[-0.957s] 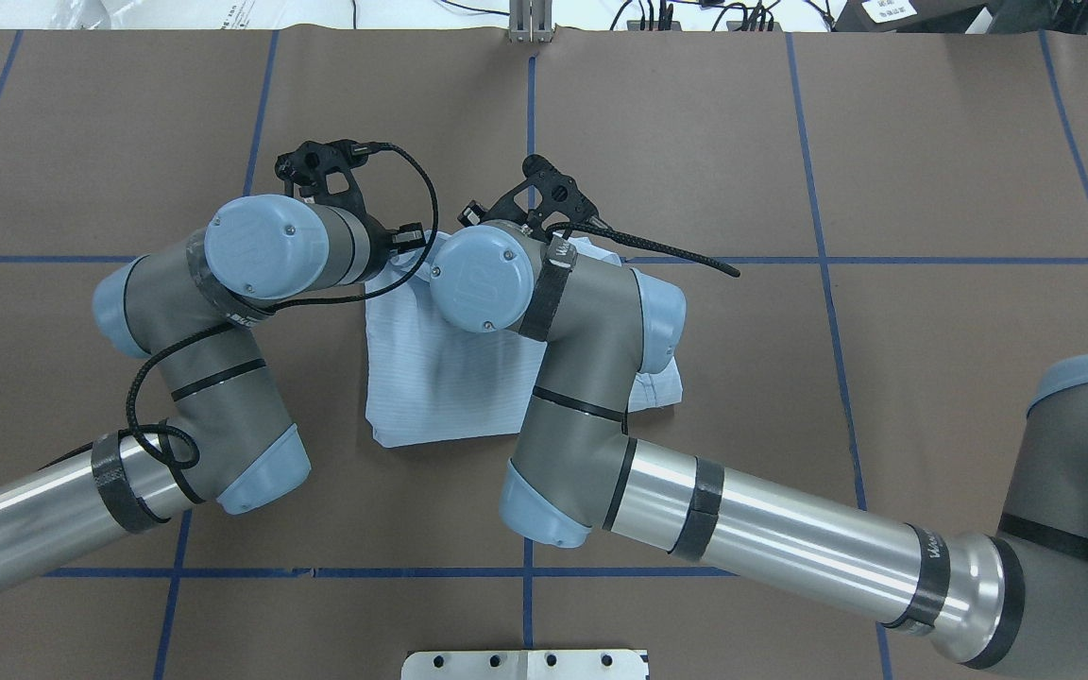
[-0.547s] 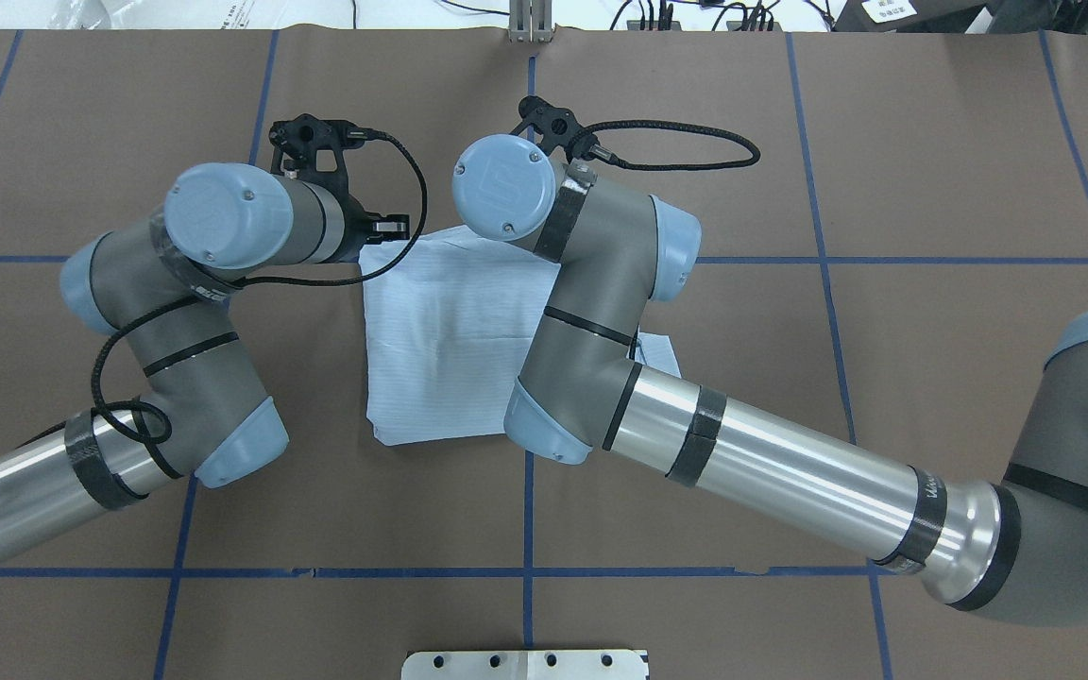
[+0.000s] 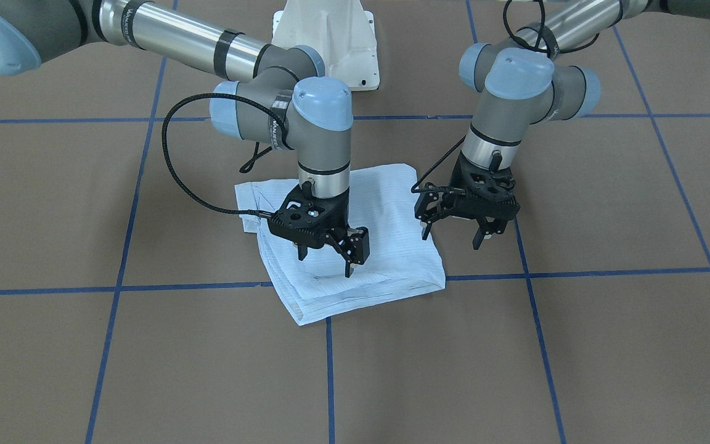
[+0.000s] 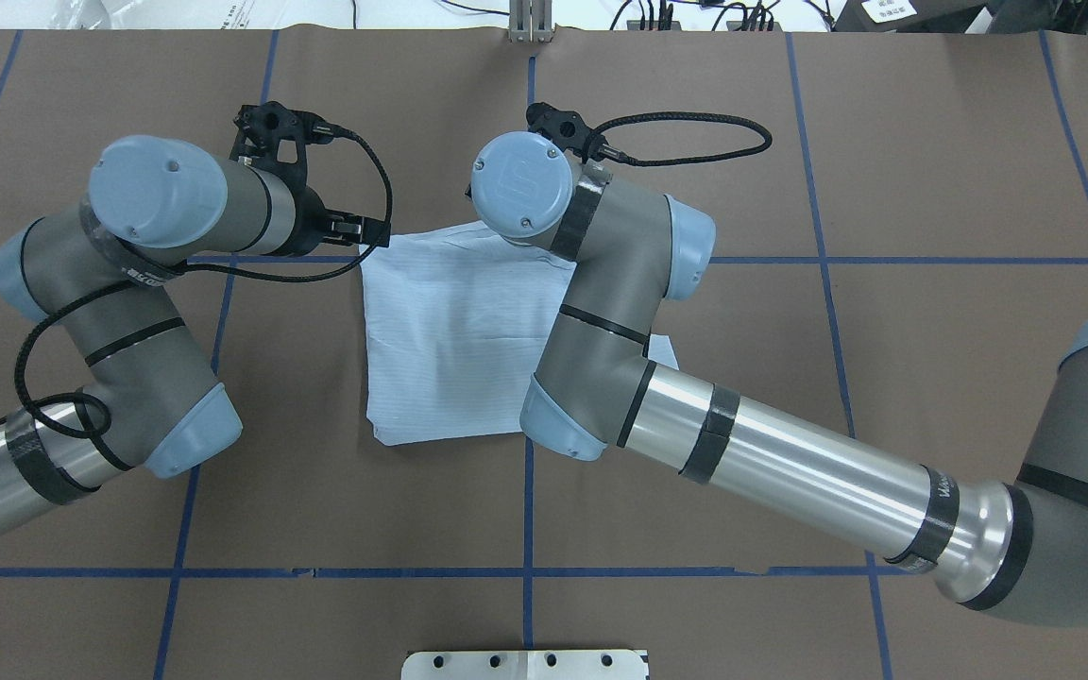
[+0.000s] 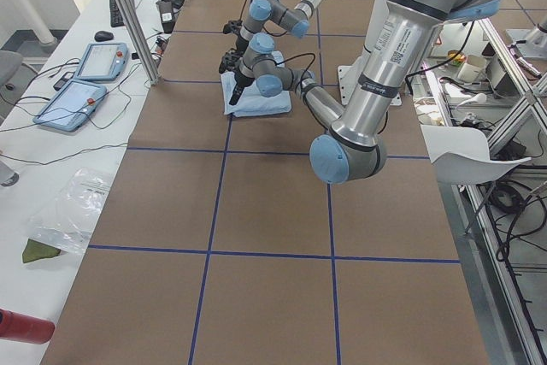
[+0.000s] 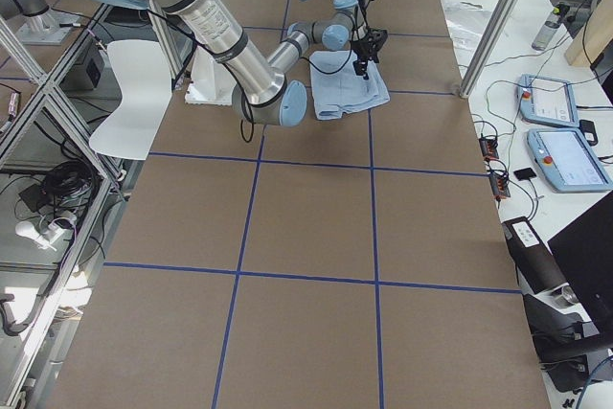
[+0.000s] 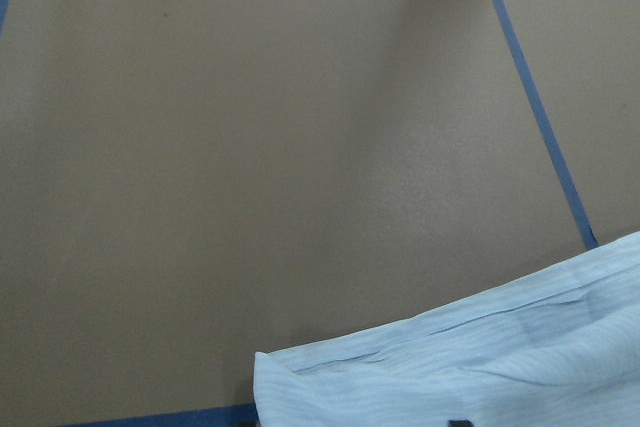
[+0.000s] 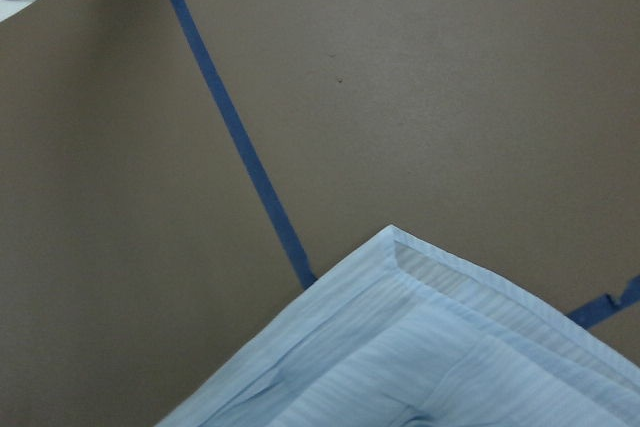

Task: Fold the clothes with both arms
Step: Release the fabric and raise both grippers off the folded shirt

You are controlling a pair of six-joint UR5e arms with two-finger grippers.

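The thin pale blue finely striped shirt [image 3: 392, 209] lies as a compact, roughly square folded stack near the middle of the brown paper-covered table [image 3: 145, 345], over a crossing of the blue tape grid lines [image 3: 607, 270]. The black two-finger right gripper [image 3: 324, 262] hangs over the stack with its fingers spread and nothing between them; we cannot tell whether the tips touch the cloth. The black two-finger left gripper [image 3: 452, 239] stands just beside the stack's edge, over bare paper, likewise spread wide and empty.

We judge the fold to be largely made and this the moment of letting go or regrasping. To do it well, we would raise both grippers straight up before moving sideways, so that no finger drags the top layer open. If another fold is wanted, we would pinch all layers at two corners of one edge, lift them level and lay them over together, since such thin cloth is likely to sag and slide between uneven grips. A lower layer pokes out beside the silver-grey right arm [image 4: 790, 463]; we would tuck it in.

The paper looks flat and matt. A white pedestal base [image 3: 324, 43] stands at the robot's side. A white bench runs along the table's side opposite the robot, carrying two grey-blue teach pendants [image 5: 81, 83], cables and a clear plastic bag [image 5: 68, 211], behind aluminium frame posts [image 5: 128, 19].
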